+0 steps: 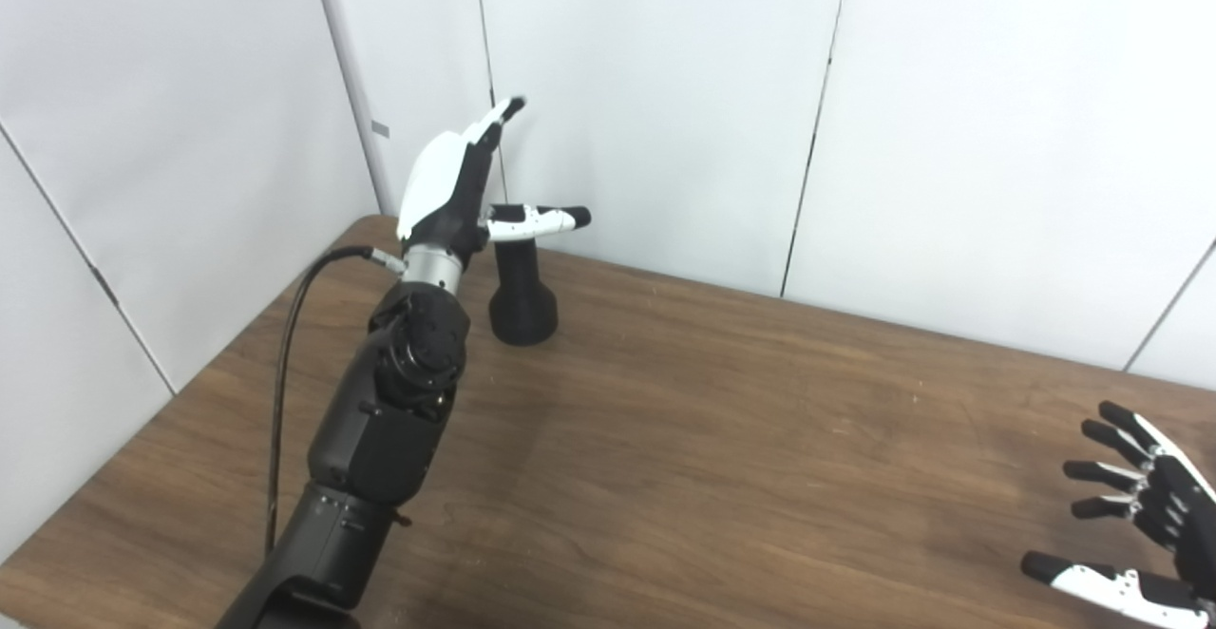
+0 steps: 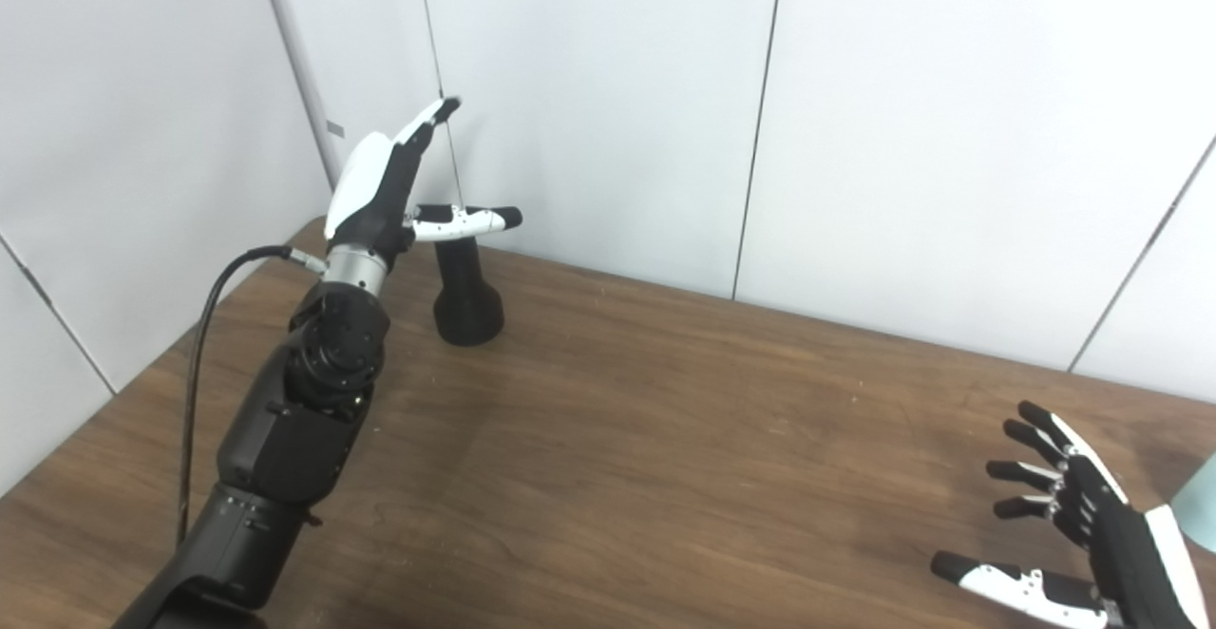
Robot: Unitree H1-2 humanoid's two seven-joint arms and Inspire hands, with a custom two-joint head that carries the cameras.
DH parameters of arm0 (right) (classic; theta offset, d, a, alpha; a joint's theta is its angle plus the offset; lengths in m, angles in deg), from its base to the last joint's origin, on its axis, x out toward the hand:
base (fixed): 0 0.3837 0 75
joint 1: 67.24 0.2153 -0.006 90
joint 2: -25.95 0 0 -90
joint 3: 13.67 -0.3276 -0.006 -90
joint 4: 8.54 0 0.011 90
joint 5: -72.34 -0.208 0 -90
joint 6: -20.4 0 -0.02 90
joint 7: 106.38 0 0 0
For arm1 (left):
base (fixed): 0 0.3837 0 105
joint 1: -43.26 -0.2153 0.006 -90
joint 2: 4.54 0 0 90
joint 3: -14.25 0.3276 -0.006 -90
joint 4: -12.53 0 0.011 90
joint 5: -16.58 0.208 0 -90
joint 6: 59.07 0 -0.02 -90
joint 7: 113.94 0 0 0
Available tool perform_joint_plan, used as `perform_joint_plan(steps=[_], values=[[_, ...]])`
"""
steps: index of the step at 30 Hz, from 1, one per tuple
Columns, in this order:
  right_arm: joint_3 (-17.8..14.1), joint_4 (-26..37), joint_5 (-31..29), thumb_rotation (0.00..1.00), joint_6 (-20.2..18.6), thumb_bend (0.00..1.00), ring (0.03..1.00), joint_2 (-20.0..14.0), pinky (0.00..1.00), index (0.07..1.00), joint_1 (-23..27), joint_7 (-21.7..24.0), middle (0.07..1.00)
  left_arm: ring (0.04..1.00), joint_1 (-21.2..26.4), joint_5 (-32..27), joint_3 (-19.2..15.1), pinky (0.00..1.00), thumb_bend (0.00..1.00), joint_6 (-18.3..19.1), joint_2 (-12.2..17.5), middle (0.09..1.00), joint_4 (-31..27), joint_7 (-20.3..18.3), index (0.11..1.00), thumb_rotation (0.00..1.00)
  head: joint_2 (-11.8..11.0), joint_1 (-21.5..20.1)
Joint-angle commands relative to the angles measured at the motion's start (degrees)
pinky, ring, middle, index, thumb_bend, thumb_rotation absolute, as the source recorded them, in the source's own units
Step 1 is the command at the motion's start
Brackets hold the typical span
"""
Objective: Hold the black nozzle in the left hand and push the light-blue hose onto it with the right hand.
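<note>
Right hand: low at the near edge of the worktop, fingers spread, empty. Black nozzle: upright on its flared base at the far corner, just beyond the left hand, well apart from the right. Left hand: raised, fingers spread, thumb across the nozzle's top; contact cannot be told. Light-blue hose: sliver just right of the right hand.

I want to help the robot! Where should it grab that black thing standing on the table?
Probably around the narrow upper stem of the black nozzle, coming from the side. It stands upright on a wide flared base, so the slim neck fits a closing grip best. The left robot hand is open right beside it.
</note>
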Motion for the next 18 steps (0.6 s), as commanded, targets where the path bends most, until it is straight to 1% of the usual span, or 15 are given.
perform_joint_plan(steps=[1, 5, 12, 18], values=[[-0.4, 1.1, -0.3, 0.14, 2.0, 0.80, 0.721, -0.6, 0.57, 0.891, 2.1, -0.3, 0.854, 0.986, 2.5, 0.5, 0.1, 1.00, 1.00, -0.4, 1.7, 0.948, -2.0, 0.5, 0.916, 0.38, 0.1, 0.0], [-0.4, 1.3, -0.3, 0.15, 1.9, 0.80, 0.718, -0.6, 0.56, 0.889, 2.0, -0.3, 0.852, 0.988, 2.3, 0.5, 0.4, 1.00, 1.00, -0.1, 2.0, 0.952, -2.1, 0.3, 0.917, 0.38, 0.1, 0.0], [-0.5, 1.3, -0.5, 0.15, 1.8, 0.80, 0.717, -0.7, 0.56, 0.887, 1.9, -0.3, 0.852, 0.991, 2.0, -0.3, 0.5, 1.00, 1.00, -0.9, 2.5, 0.953, -0.7, 0.5, 0.918, 0.38, 0.2, 0.0], [-0.5, 1.4, -0.6, 0.15, 1.7, 0.80, 0.720, -0.8, 0.57, 0.889, 1.9, -0.2, 0.854, 0.996, 1.7, 0.0, 0.6, 1.00, 1.00, 0.1, 2.7, 0.956, 0.6, 0.7, 0.939, 0.38, 0.3, 0.0]])
